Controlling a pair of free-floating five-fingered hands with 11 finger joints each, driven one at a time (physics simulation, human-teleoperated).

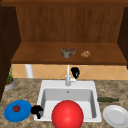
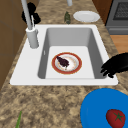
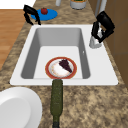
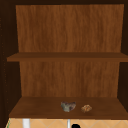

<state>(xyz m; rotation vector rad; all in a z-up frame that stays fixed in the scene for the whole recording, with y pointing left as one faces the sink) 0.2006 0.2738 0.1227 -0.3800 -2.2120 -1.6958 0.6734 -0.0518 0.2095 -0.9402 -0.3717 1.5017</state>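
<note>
The right robot hand (image 1: 75, 72) is up by the tap (image 1: 68, 77), at the back of the sink (image 1: 93, 105). In the right side view its fingers (image 3: 96, 31) look bent around the top of the tap, so I think it is holding on, but I cannot be sure. The left robot hand (image 1: 37, 110) hangs at the front left corner of the sink, just beside the blue plate (image 1: 17, 113) with a tomato (image 1: 16, 108) on it. Its fingers (image 3: 31, 15) point down and hold nothing.

Down in the sink sits a red-rimmed plate (image 2: 66, 63) with a dark bit of food (image 2: 63, 61) on it.

If the right robot hand pushes the tap too hard, water could splash out over the counter (image 2: 50, 105). If the left robot hand swings sideways, it could bump the blue plate and roll the tomato off.
</note>
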